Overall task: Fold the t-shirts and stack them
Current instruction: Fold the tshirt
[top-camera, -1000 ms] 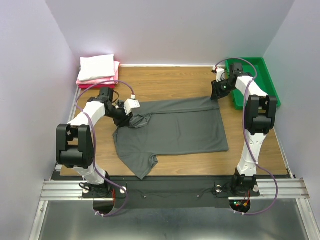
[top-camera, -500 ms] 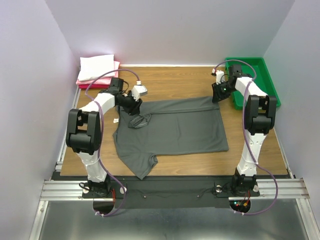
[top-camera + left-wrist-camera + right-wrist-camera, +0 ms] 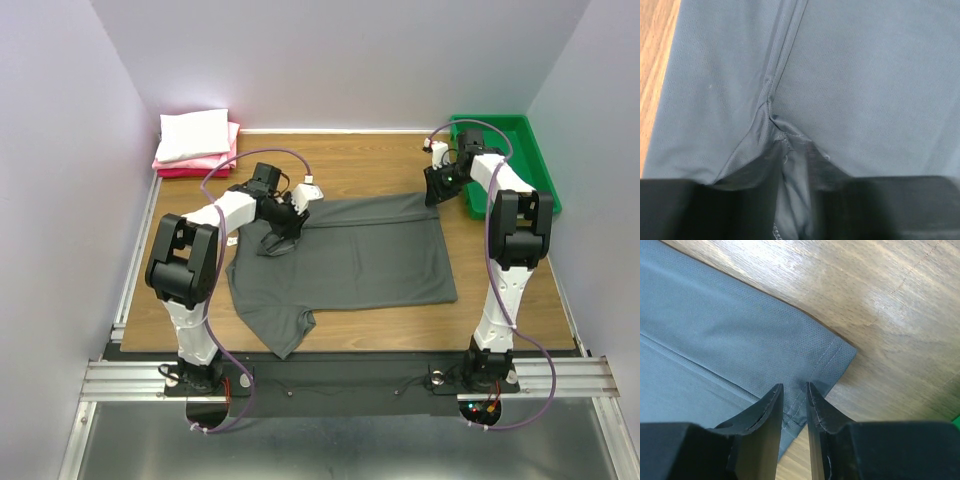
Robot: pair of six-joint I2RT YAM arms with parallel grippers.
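1. My left claw [image 3: 293, 208] is down on the grey shirt [image 3: 350, 255], just beside the collar. Its jaws are part open around a tented fold of cloth that rises between them.
2. My right claw [image 3: 432, 186] stands at the shirt's far right corner, jaws nearly together and astride the hem. Whether they pinch it I cannot tell.
3. The shirt lies spread on the table [image 3: 350, 165], one sleeve toward the near edge.
4. A white shirt [image 3: 193, 133] lies folded on pink ones [image 3: 180, 162] at the far left corner, well apart from the grey one.
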